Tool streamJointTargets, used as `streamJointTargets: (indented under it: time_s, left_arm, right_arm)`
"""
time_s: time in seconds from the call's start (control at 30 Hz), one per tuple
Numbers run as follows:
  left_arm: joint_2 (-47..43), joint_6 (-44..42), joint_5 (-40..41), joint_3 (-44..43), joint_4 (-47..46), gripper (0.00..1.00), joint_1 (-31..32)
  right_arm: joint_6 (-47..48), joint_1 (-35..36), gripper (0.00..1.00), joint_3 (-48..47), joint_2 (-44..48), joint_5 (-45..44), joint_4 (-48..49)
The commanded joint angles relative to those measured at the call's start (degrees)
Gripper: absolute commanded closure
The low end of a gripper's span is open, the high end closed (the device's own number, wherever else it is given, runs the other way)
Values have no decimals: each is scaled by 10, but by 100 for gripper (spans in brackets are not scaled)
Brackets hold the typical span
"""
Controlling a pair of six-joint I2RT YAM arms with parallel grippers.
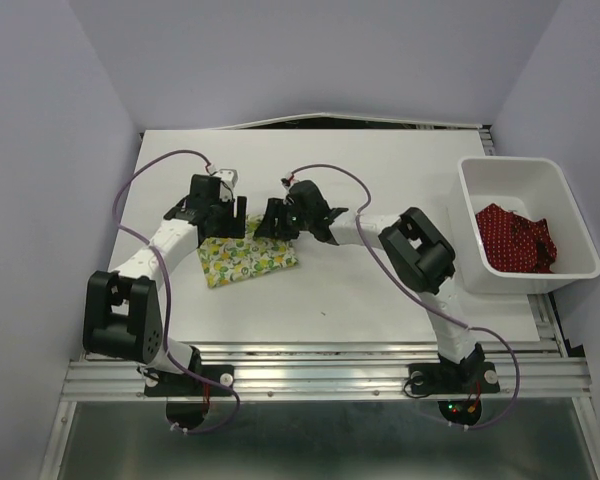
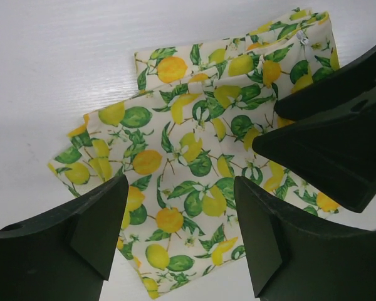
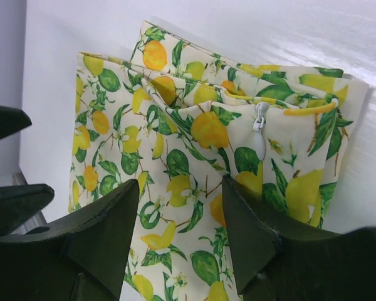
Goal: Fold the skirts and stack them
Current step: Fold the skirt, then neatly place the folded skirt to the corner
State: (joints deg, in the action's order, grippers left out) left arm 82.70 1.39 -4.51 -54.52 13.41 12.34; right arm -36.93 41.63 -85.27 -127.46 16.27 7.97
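Black arm bases sit bolted to the ribbed metal rail (image 1: 320, 375) along the near edge, left one left of centre, right one right of centre. Beyond them, bare white tabletop (image 1: 380, 300) stretches along the near side and to the right, up to the white rectangular plastic bin (image 1: 477, 172) at the right edge. Pale walls close in the left, far and right sides.

From an elbow near the left edge, the left arm's forearm slants far and rightward, and the left gripper (image 1: 240, 218) points down over the far edge of the folded white cloth skirt printed with yellow lemons and green leaves (image 1: 245, 260). The right arm bends at an elbow right of centre and its forearm runs leftward, bringing the right gripper (image 1: 271, 222) to the same skirt's far right corner, just beside the left one.

In the left wrist view, the left gripper (image 2: 178, 216) has its fingers spread, with the lemon skirt (image 2: 188, 144) lying in layers under the gap. The right gripper (image 3: 178, 213) is likewise spread above the fabric (image 3: 194, 125), near a small white zip pull (image 3: 260, 122) at a folded edge.

A crumpled red cloth skirt with small white dots (image 1: 515, 240) lies inside the bin, well apart from both grippers.
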Motion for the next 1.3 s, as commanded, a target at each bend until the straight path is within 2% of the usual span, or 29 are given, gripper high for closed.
streamJointTargets:
  time_s: [0.0,0.27,0.4,0.47,0.63,0.93,1.03,1.13,1.27]
  left_arm:
    - [8,5,38,-34,25,20,1]
    - [15,-10,29,-32,58,20,24]
    - [32,9,6,-49,65,22,42]
    - [43,14,18,-78,86,23,75]
    - [93,51,6,-119,117,27,101]
    - [179,90,-14,-109,114,31,124]
    - [228,67,31,-138,129,34,119]
    - [288,18,39,-181,159,34,103]
    - [347,-57,62,-245,234,34,56]
  right_arm:
    - [-74,3,36,-2,-61,-74,-95]
    - [-33,-18,15,-18,44,-35,-95]
    - [-35,-54,4,-7,105,-25,-107]
    - [-56,-86,0,3,133,18,-112]
    - [-48,-138,0,34,185,37,-122]
    - [-29,-199,0,70,215,38,-130]
    - [-25,-214,0,79,221,36,-131]
    - [-22,-225,0,77,218,40,-138]
    - [-20,-231,0,72,210,53,-142]
